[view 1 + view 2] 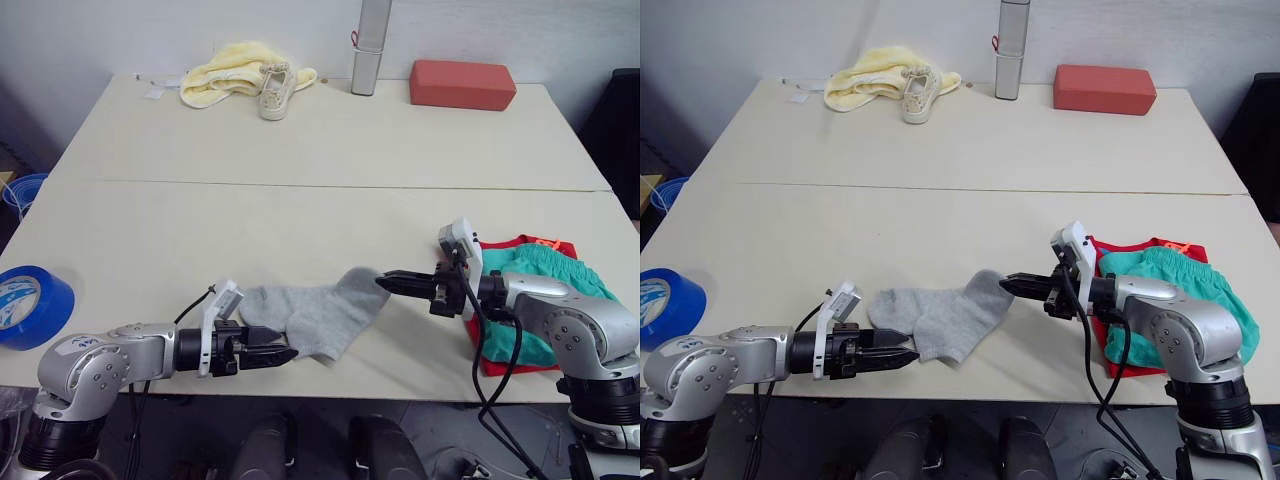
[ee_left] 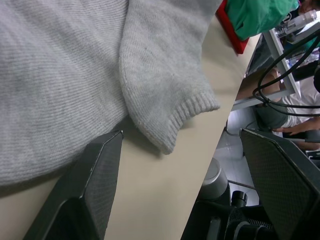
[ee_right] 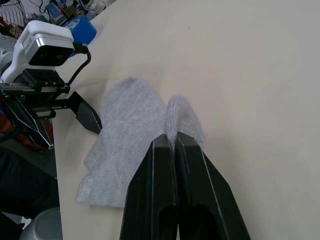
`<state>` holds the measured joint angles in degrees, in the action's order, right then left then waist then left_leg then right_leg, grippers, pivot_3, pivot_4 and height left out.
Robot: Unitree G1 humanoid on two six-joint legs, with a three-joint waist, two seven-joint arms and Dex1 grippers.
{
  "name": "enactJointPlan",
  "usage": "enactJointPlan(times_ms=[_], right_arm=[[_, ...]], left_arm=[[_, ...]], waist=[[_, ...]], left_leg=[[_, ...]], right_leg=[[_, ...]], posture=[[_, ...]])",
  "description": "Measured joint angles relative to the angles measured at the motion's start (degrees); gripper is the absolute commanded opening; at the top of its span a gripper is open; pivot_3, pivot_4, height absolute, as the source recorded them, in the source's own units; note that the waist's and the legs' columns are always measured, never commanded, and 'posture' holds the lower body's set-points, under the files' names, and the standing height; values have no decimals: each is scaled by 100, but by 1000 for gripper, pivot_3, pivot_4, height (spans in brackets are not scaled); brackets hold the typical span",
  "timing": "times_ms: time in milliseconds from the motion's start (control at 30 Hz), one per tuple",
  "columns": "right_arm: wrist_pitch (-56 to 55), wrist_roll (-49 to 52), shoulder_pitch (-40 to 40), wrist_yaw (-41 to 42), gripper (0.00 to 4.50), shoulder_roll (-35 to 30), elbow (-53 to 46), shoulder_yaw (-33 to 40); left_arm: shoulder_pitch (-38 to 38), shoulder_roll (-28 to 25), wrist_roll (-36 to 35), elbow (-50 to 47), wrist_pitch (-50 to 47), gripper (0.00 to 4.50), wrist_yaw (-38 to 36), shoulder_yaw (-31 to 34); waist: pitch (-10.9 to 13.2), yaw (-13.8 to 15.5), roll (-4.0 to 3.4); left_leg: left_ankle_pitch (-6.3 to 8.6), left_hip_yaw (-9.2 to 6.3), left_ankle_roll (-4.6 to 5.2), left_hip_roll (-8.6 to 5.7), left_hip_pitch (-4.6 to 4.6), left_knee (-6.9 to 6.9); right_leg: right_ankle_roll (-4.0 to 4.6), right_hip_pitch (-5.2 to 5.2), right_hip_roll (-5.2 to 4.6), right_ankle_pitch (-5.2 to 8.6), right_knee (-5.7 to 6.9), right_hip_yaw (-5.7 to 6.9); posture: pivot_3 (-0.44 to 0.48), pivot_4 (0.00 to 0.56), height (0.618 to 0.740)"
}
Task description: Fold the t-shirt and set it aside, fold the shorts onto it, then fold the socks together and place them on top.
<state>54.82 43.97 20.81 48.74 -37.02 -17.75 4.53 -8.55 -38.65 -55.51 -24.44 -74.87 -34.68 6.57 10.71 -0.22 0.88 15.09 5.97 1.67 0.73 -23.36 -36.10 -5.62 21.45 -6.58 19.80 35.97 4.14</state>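
Two grey socks (image 1: 315,315) lie overlapping near the front edge of the table (image 1: 300,190), between the two grippers. One red t-shirt (image 1: 490,355) sits folded at the right front corner, with one pair of teal shorts (image 1: 545,270) folded on top of it. The right gripper (image 1: 385,283) points left, its fingers pressed together on the raised right tip of the socks, which the right wrist view shows pinched and lifted into a small peak. The left gripper (image 1: 285,354) points right at the socks' near left edge; its fingers (image 2: 95,175) are spread, one pad resting on the table just beside a ribbed cuff, the other well off past the table's edge, nothing between them. The socks thus stretch from the left gripper's tips up to the right gripper's pinch. At the far side of the table lie one pale yellow cloth (image 1: 230,72), one white shoe (image 1: 275,92) touching it, one upright grey cylinder (image 1: 370,45) and one red block (image 1: 462,84). One blue tape roll (image 1: 30,305) sits at the left edge.
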Motion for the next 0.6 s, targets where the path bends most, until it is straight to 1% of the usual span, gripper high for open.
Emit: enactJointPlan(times_ms=[200, 233, 267, 367, 600], right_arm=[[-115, -113, -8, 96, 0, -48, 0, -187], [-122, -119, -8, 104, 0, -48, 0, -187], [-130, -120, -8, 112, 0, -48, 0, -187], [-143, -123, -9, 128, 0, -49, 0, -187], [-233, -123, -9, 201, 0, -64, 16, -185]], left_arm=[[-11, 269, 80, -4, 124, 3899, 211, -147], [-19, 327, 91, -5, 134, 3505, 254, -170], [-29, 418, 121, -6, 148, 3339, 324, -215], [-59, 608, 213, -3, 166, 2392, 555, -298], [-62, 638, 179, -5, -4, 104, 589, -550]], waist=[[-1, 17, 1], [-1, 19, 0], [-1, 23, 0], [-2, 24, 1], [-1, 13, 2]], left_leg=[[0, -1, 0, -1, 3, -3], [0, -1, 0, -1, 4, -4], [0, -2, 1, -2, 5, -4], [0, -3, 1, -2, 5, -5], [0, -3, 1, -2, 5, -4]], right_leg=[[0, -6, 0, 0, 0, 1], [0, -8, 0, 0, 0, 1], [0, -10, -1, 0, 0, 1], [0, -12, -1, 0, 0, 3], [0, -11, 0, 0, 0, 6]], posture=[[0, 150, 740], [0, 150, 740], [0, 150, 740], [0, 150, 740], [0, 150, 740]])
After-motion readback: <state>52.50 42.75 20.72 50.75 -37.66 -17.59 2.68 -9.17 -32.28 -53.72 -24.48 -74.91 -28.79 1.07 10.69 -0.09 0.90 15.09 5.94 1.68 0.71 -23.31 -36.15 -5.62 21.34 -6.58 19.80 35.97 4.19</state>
